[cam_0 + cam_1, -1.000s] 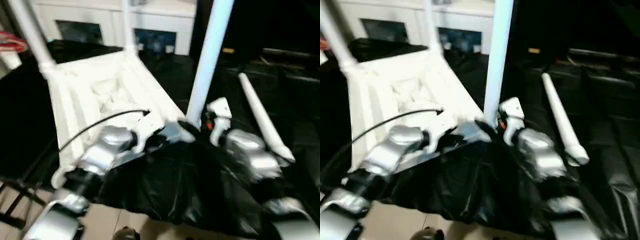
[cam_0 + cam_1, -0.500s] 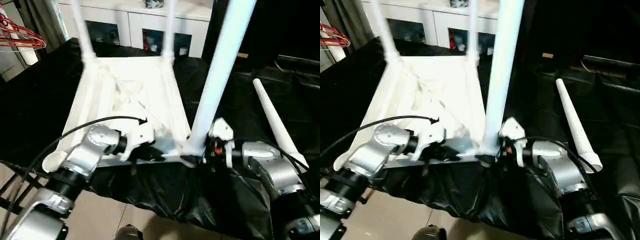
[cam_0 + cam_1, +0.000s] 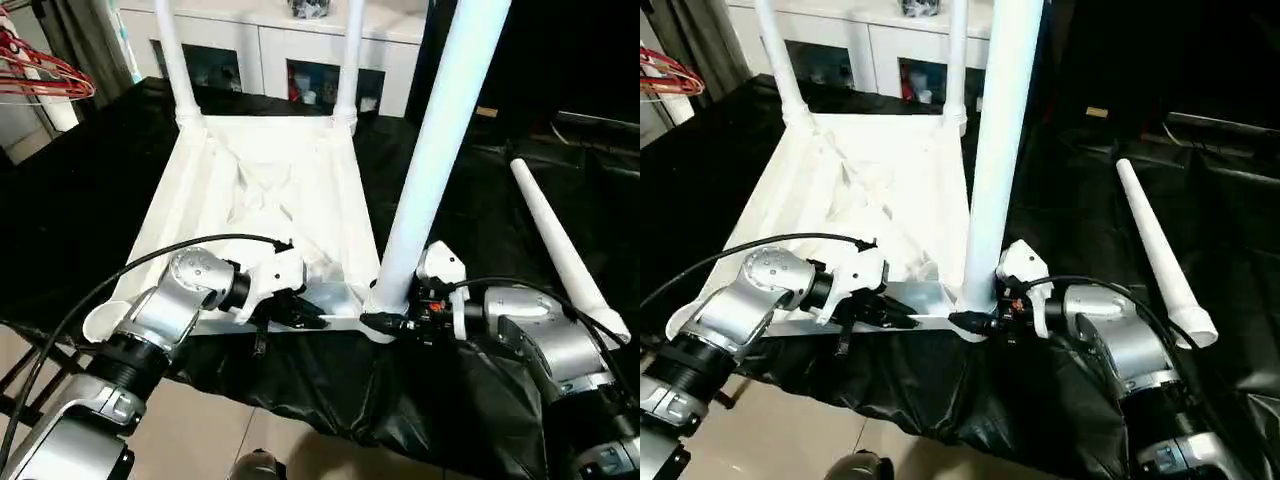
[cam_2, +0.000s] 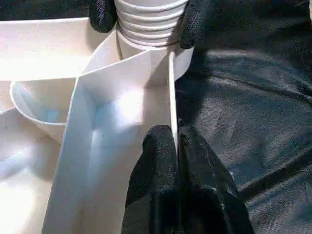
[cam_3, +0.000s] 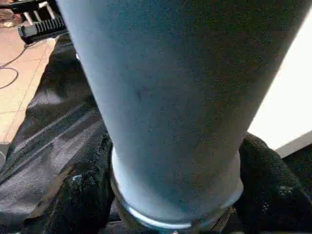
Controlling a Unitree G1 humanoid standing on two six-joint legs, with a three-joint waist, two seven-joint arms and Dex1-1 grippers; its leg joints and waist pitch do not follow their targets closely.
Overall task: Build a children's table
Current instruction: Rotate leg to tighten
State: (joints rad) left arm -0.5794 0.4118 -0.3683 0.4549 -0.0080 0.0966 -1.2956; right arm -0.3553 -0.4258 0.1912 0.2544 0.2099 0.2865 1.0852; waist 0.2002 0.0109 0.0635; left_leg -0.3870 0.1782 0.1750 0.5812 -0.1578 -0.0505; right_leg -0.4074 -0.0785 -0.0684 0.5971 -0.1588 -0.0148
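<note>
Right now the right gripper (image 3: pixel 975 322) has its two black fingers (image 5: pixel 265 180) set on either side of the base of the near leg (image 3: pixel 430 170), just above the corner socket (image 4: pixel 146 36); the left wrist view shows those same fingertips flanking the ribbed end of the leg. Whether they press on it or only bracket it I cannot tell. The left gripper (image 4: pixel 176 146) is pinched shut on a thin rib of the top (image 3: pixel 270 190), close beside that socket, steadying it.

The top lies underside up on black sheeting (image 3: pixel 60 210), its near edge at the sheeting's front. Two legs (image 3: pixel 172 60) stand in the far corner sockets, the near leg stands upright in the near right socket, and a fourth leg (image 3: pixel 562 250) lies loose on the sheeting, well apart to the right.

So the step in hand looks like seating the third leg. Next, I judge, it wants turning or pressing home while the left keeps the top from shifting; then the loose leg must go to the near left socket (image 3: pixel 100 322).
</note>
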